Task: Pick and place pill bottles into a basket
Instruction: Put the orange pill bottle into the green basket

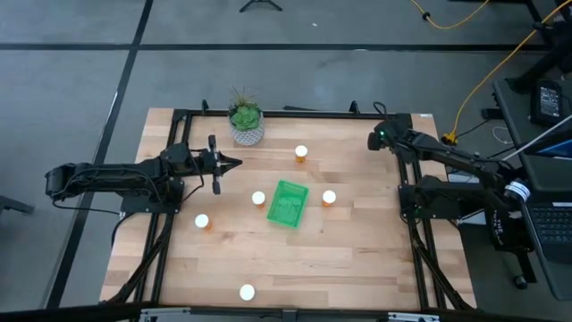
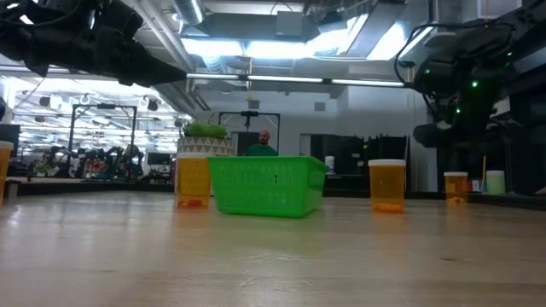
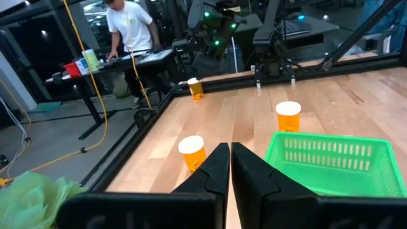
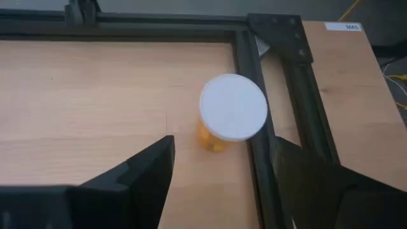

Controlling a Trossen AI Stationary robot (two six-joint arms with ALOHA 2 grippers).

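The green basket [image 1: 288, 203] stands mid-table and also shows in the low view [image 2: 269, 185]. Orange pill bottles with white caps stand upright on their bases around it: one far [image 1: 301, 153], one left [image 1: 258, 198], one right [image 1: 329, 198], and two nearer [image 1: 203, 221] [image 1: 247, 292]. My left gripper [image 1: 234, 163] is shut and empty, left of the basket and pointing toward the table's right edge [image 3: 229, 165]. My right gripper [image 1: 380, 139] is open above another bottle [image 4: 233, 108] at the far right corner, its fingers on either side and clear of it.
A white pot with a green plant [image 1: 246, 122] stands at the far edge, close to my left gripper. The black frame rail [image 4: 257, 127] runs right beside the corner bottle. A person [image 3: 130, 28] stands beyond the table's far edge. Bare wood lies toward the near edge.
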